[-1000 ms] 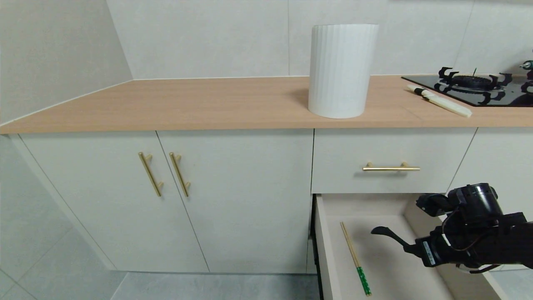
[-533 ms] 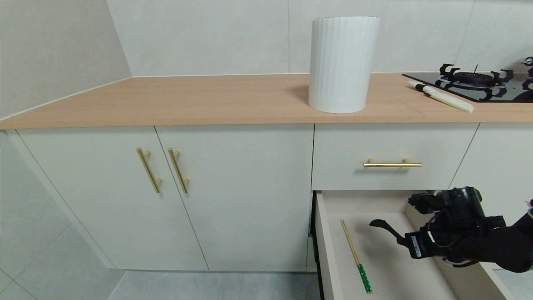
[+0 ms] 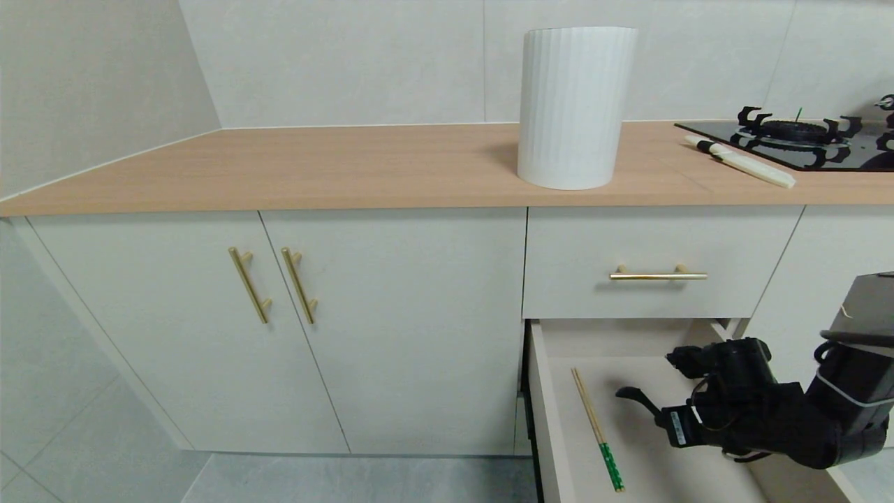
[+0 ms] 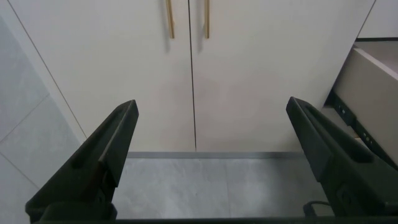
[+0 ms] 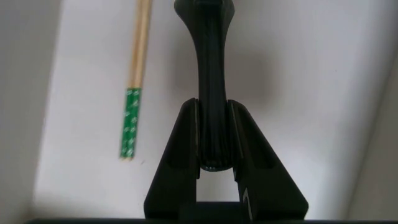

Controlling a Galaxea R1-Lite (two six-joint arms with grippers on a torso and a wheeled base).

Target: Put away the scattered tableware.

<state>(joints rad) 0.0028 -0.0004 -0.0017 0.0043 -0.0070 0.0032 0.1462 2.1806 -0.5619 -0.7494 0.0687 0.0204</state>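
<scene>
Descent is continuing: the right gripper [image 3: 662,418], clamping a black utensil [image 3: 632,396], is sinking into the drawer [image 3: 542,405] beside the chopsticks [image 3: 592,426], likely nearing release.

chopsticks [image 3: 597,432] — tan, green speckled ends | canister [image 3: 574,108] — white, ribbed | countertop [image 3: 349,168] light-brown woodgrain | drawer handle [image 3: 658,276] gold

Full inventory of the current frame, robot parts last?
chopsticks: 1 pair, wood with green ends, in open drawer
black utensil: 1, black, over open drawer
open drawer: 1, beige, under closed drawer
canister: 1, white, on countertop
knife: 1, cream and black, beside hob
hob: 1, black, countertop right
cabinet doors: 2, off-white, left
right gripper: black, gripping black utensil
left gripper: black, open, facing cabinet doors
</scene>
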